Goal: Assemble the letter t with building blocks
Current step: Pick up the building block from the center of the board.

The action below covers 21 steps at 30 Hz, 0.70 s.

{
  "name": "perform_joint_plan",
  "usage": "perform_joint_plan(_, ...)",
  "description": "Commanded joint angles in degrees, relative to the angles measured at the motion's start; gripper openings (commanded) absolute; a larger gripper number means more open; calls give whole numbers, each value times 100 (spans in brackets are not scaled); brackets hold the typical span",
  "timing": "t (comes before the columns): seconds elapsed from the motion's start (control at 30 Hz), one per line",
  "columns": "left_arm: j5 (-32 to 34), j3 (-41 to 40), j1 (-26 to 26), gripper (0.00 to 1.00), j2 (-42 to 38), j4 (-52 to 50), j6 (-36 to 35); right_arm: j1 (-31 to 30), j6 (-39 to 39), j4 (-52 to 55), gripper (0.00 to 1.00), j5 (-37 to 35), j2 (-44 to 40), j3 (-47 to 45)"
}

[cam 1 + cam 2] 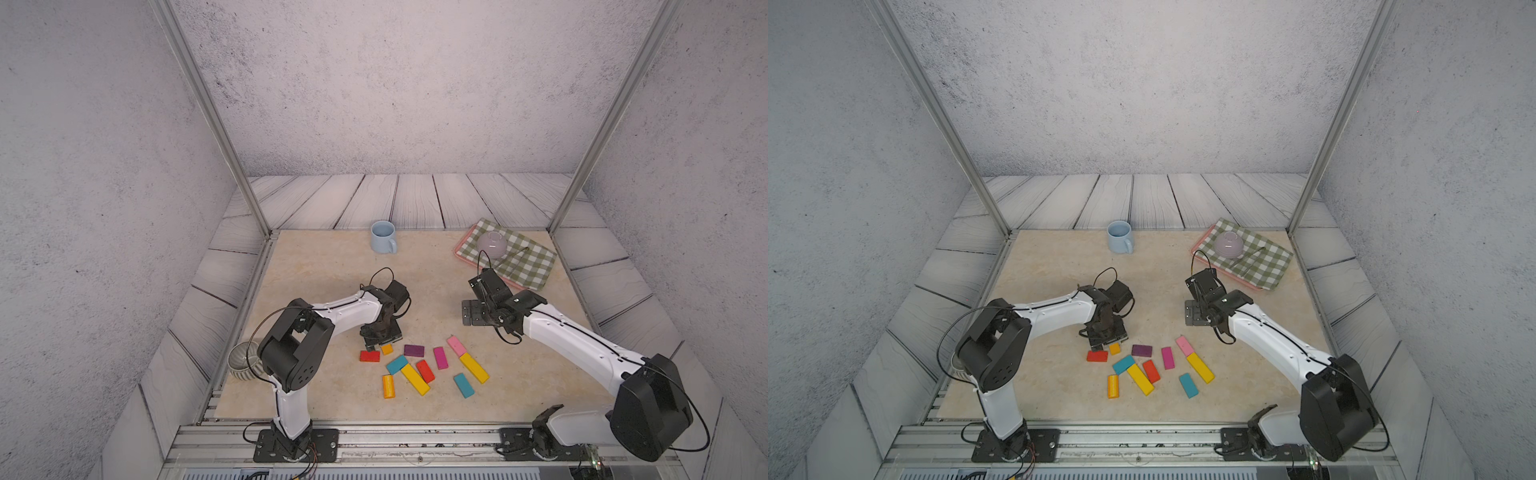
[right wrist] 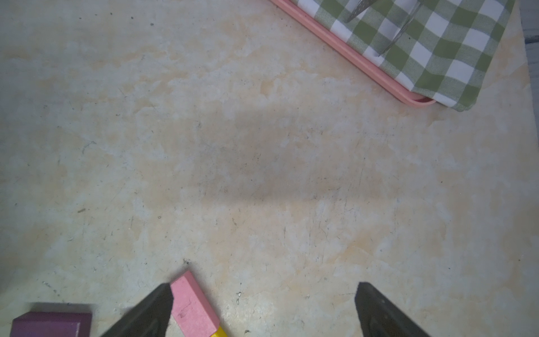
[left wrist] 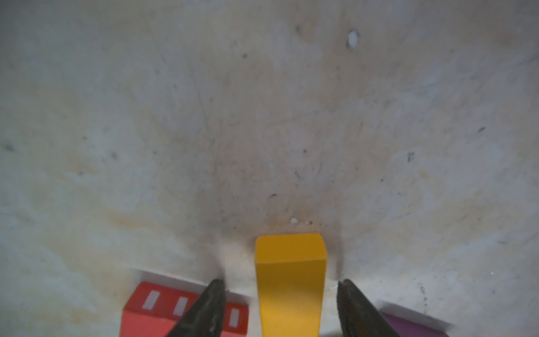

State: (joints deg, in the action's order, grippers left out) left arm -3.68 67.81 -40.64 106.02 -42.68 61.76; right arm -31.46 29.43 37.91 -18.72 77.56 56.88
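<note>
The left hand (image 3: 281,287) stands low over the small orange block (image 3: 290,280). One finger is at each long side, with a narrow gap on both sides, so it holds nothing yet. I judge this block to be light and stiff, with smooth painted faces that may slip a little. It is best taken across its short width, near the middle, so that it cannot turn between the fingers. It lies flat on the counter (image 1: 324,266), so the fingers must go down almost to the surface. The red block (image 3: 151,315) just beside it could be pushed by the outer finger.

The blocks lie loose in a group at the near middle of the counter, and no letter is formed so far. After these two come a longer orange block (image 1: 389,386), a teal block (image 1: 397,365), a long yellow block (image 1: 414,379), a second red block (image 1: 425,371), a purple block (image 1: 414,350) and a magenta block (image 1: 440,358). Then comes a pink block (image 1: 456,345), touching end to end a second long yellow block (image 1: 473,368), and another teal block (image 1: 464,385). All are flat rectangles in plain bright colours.

The right hand (image 2: 264,291) is wide open and empty, above bare counter near the pink block.
</note>
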Motion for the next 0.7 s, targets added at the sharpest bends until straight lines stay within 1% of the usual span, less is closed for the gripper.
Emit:
perform_joint_plan(0.0, 54, 136, -23, 58, 109, -187, -2, -34, 106, 117, 99, -145, 69, -63)
perform_joint_plan(0.17, -13, 127, -23, 43, 196, -174, -6, -48, 150, 129, 99, -160, 101, -57)
perform_joint_plan(0.33, 8, 150, -23, 36, 218, -201, -47, -67, 192, 138, 99, -175, 111, -37)
perform_joint_plan(0.4, 53, 176, -14, 29, 217, -220, -96, -73, 202, 133, 99, -176, 110, -36)
perform_joint_plan(0.43, 98, 224, 1, 27, 213, -257, -158, -79, 199, 121, 99, -175, 110, -43)
perform_joint_plan(0.47, 126, 287, 19, 24, 217, -249, -304, -79, 203, 120, 99, -173, 118, -46)
perform_joint_plan(0.57, 365, 749, 141, 24, 260, -390, -1087, -79, 195, 124, 99, -171, 126, -46)
perform_joint_plan(0.67, 687, 1392, 248, 24, 402, -733, -2098, -79, 168, 138, 99, -157, 162, -30)
